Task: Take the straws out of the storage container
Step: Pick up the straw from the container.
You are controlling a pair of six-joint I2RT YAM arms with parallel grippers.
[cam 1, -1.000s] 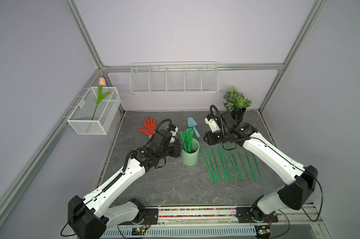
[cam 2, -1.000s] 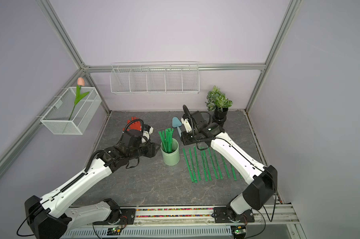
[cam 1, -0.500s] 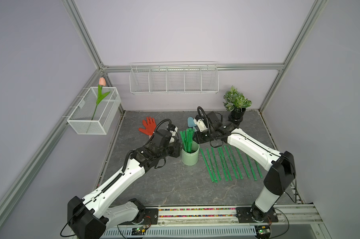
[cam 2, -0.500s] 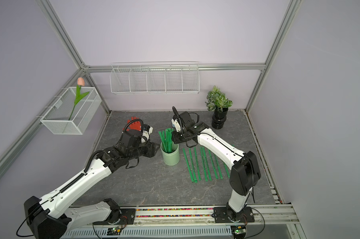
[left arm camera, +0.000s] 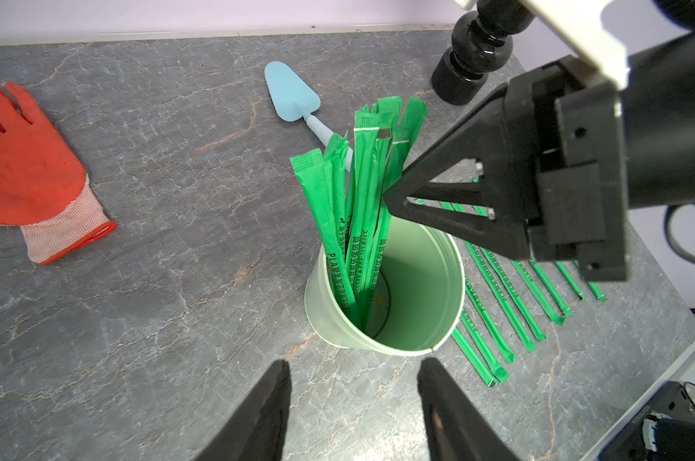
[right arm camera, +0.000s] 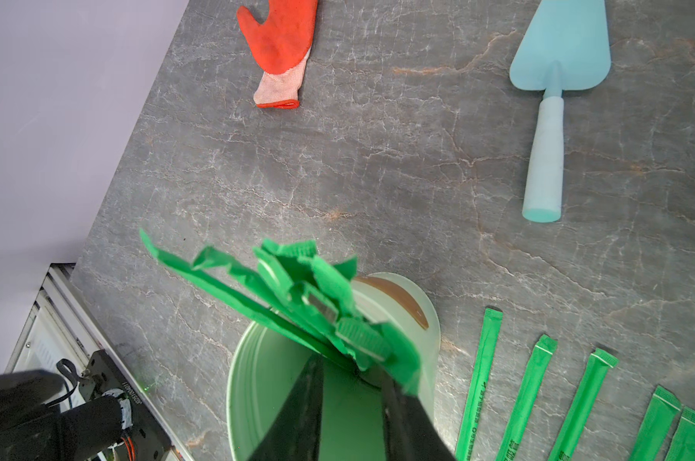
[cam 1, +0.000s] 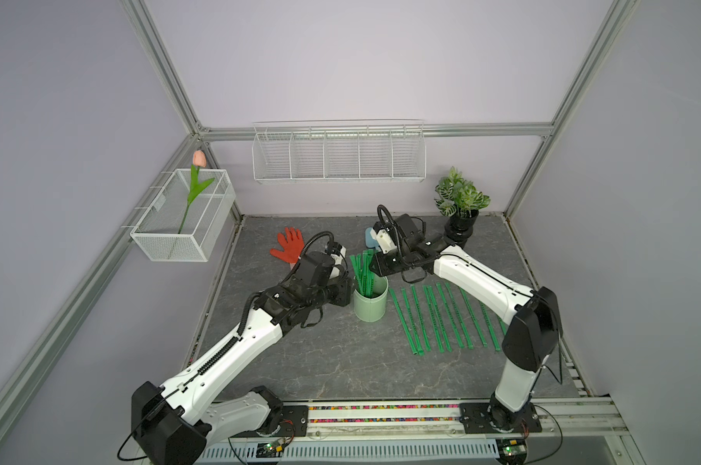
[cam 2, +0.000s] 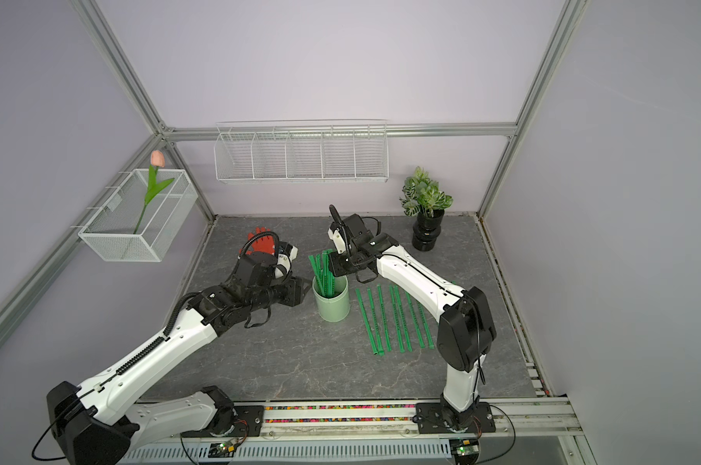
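I have the right gripper (right arm camera: 350, 369) over the storage container (left arm camera: 421, 279), a pale mint cup standing upright mid-table. Its two black fingers (right arm camera: 298, 411) sit on either side of the tops of the wrapped straws (left arm camera: 358, 191) that stand in the cup. The gap between them is narrow and green wrapper ends cross it, but I cannot tell whether they actually pinch anything. The left gripper (left arm camera: 354, 369) is just beside the cup on its other side, fingers spread wide with nothing between them. The cup's wall is just ahead of the tips.

I count roughly seven straws in the cup, fanned and overlapping, so the count is not exact. The loose straws (right arm camera: 479, 379) lie side by side in a row on the table next to the cup. I make out at least eight, and the right arm covers the row's far end in both top views. There is also one red glove (left arm camera: 22, 167), one blue trowel (right arm camera: 557, 52), one potted plant (cam 1: 461, 197), one tulip (cam 1: 199, 159) and two white wire baskets (cam 1: 339, 157).

Only the wrist views show the trowel clearly; from above the right arm hides most of it. Both wrist views show the dark printing on the wrappers. The baskets and the tulip appear only in the top views.
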